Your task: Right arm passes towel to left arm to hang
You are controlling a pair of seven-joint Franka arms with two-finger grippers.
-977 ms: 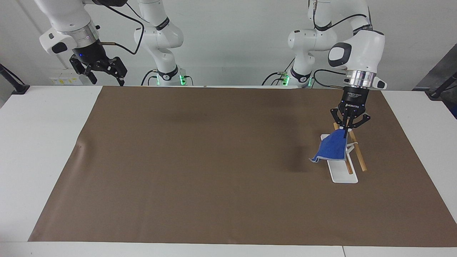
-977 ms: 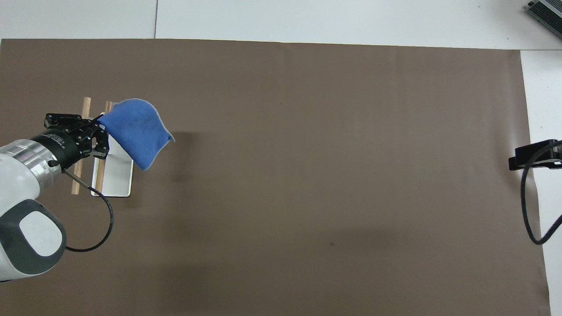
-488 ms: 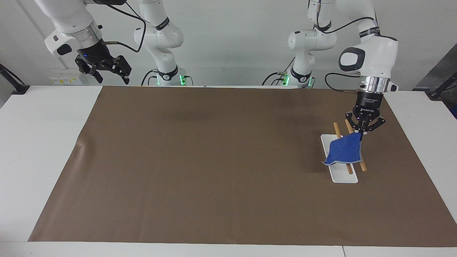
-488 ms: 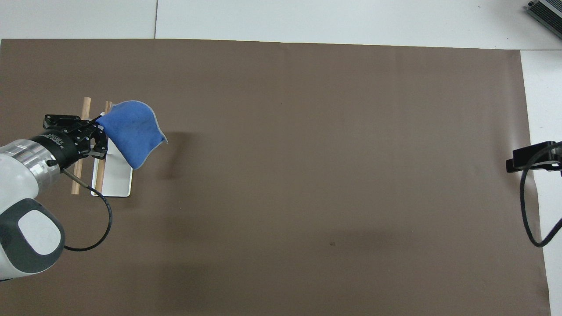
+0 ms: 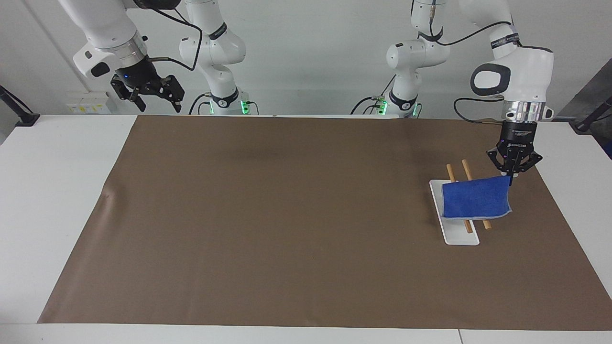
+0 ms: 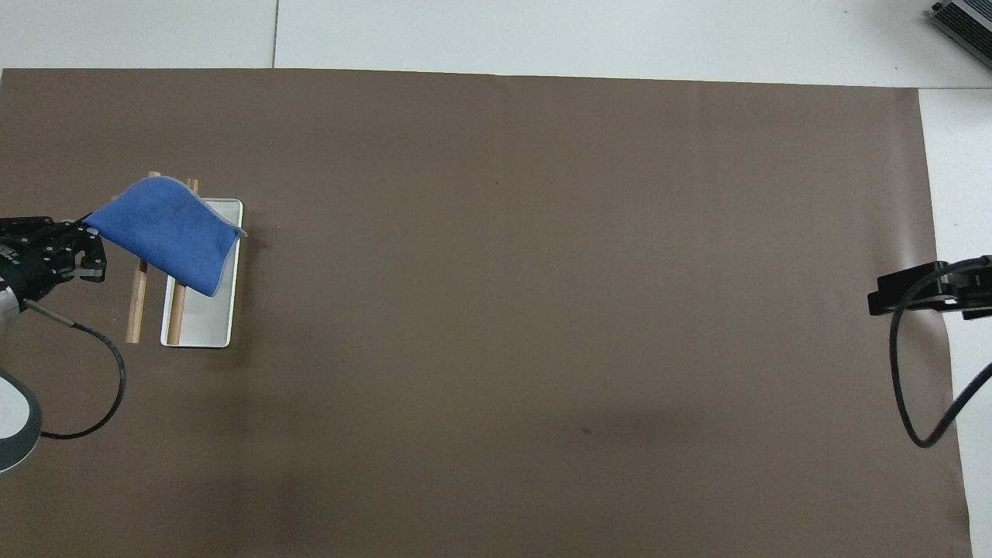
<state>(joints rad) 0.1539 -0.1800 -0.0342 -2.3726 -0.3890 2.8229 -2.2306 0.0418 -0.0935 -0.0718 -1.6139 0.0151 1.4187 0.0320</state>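
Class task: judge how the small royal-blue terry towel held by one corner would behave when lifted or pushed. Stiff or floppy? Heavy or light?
Probably floppy: the small royal-blue terry towel drapes over the two wooden rods from one pinched corner. Likely light: the left end effector carries it by that corner alone. Pushed, it would probably bunch rather than slide.

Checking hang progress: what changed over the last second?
The left gripper, shut on a corner of the towel, moved toward the left arm's end of the table, drawing the towel across the two wooden rods of the rack. The right gripper, jaws open, stayed at about the same height. The rack's white base stayed put.
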